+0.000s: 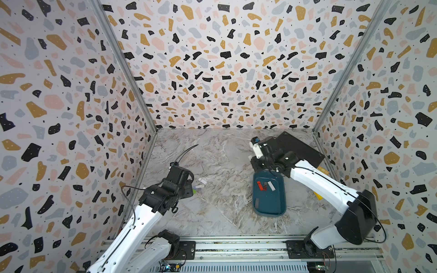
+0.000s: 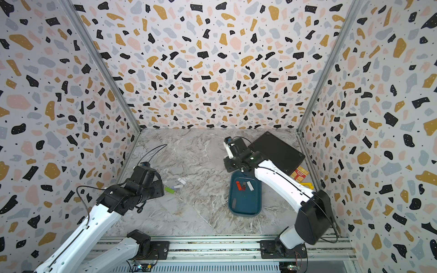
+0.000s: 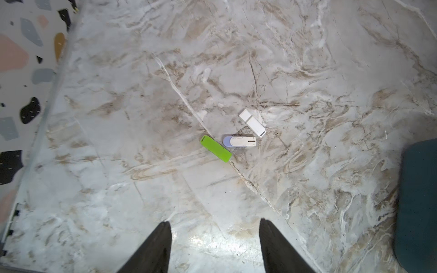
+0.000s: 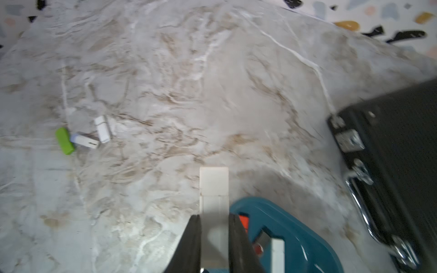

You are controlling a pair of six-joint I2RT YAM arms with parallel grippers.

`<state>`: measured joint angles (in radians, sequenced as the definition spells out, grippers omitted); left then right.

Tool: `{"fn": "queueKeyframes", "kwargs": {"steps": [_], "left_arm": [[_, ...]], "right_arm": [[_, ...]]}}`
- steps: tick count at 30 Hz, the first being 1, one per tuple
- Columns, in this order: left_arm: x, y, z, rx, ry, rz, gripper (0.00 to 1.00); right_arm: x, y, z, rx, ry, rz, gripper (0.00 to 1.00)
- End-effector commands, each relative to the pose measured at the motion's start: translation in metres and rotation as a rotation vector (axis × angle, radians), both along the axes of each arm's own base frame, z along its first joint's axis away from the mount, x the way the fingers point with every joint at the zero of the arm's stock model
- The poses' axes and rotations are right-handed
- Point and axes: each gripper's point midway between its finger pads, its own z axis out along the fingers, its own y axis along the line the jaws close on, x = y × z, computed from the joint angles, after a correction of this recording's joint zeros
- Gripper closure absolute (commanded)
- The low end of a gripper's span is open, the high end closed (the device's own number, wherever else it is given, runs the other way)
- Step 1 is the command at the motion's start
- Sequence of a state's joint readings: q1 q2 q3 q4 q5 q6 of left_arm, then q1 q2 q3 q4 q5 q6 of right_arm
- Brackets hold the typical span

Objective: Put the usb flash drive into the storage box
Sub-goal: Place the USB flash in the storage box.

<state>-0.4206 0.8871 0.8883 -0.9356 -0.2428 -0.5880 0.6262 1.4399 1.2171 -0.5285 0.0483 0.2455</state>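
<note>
Right gripper (image 4: pixel 214 219): jaws shut tight on white flash drive (image 4: pixel 214 186). Drive sticks out past tips, just beside far end of blue box (image 4: pixel 295 227), outside rim. Red drive (image 1: pixel 260 185) and grey drive (image 1: pixel 271 186) lie in box. Left gripper (image 3: pixel 215 223): jaws apart, holding nothing, above table (image 3: pixel 331 71). Green drive (image 3: pixel 216 148), purple-white drive (image 3: pixel 239 141) and small white drive (image 3: pixel 252 123) lie close together on table.

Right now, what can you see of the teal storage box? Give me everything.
The storage box is a shallow, dark teal tray, apparently plastic, glossy, rectangular with rounded corners and a raised rim. It lies flat on the marble tabletop, right of centre, near a black case. Inside lie a red drive, a dark drive, a pale grey drive and, apart, a dark grey drive. The right arm crosses above its far end.
</note>
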Motion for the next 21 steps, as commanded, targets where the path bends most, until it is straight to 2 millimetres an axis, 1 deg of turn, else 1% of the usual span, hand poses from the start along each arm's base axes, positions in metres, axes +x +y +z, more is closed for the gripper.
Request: {"fn": "queueKeyframes", "kwargs": {"steps": [1, 2, 4, 7, 9, 12, 14, 17, 21], "left_arm": [[0.018, -0.015, -0.013, -0.069, -0.014, 0.019, 0.37], [0.021, -0.015, -0.020, -0.066, -0.004, 0.025, 0.37], [0.025, -0.019, -0.035, -0.070, 0.021, 0.032, 0.37], [0.029, -0.021, -0.052, -0.067, 0.056, 0.046, 0.37], [0.031, -0.022, -0.061, -0.056, 0.075, 0.049, 0.36], [0.033, -0.018, -0.071, -0.027, 0.099, 0.066, 0.36], [0.033, -0.017, -0.074, -0.020, 0.102, 0.071, 0.35], [0.032, -0.013, -0.079, -0.011, 0.095, 0.093, 0.34], [0.034, -0.013, -0.087, -0.003, 0.111, 0.108, 0.33]], "right_arm": [[-0.027, -0.048, -0.062, -0.082, 0.158, -0.132, 0.87], [-0.033, -0.057, -0.074, -0.091, 0.185, -0.156, 0.87], [-0.048, -0.068, -0.102, -0.103, 0.250, -0.182, 0.87], [-0.060, -0.071, -0.129, -0.096, 0.301, -0.196, 0.87], [-0.062, -0.070, -0.140, -0.101, 0.328, -0.195, 0.87], [-0.063, -0.069, -0.151, -0.111, 0.348, -0.185, 0.86], [-0.065, -0.066, -0.156, -0.101, 0.360, -0.175, 0.85], [-0.069, -0.064, -0.159, -0.082, 0.370, -0.171, 0.81], [-0.075, -0.066, -0.160, -0.091, 0.389, -0.159, 0.62]]}}
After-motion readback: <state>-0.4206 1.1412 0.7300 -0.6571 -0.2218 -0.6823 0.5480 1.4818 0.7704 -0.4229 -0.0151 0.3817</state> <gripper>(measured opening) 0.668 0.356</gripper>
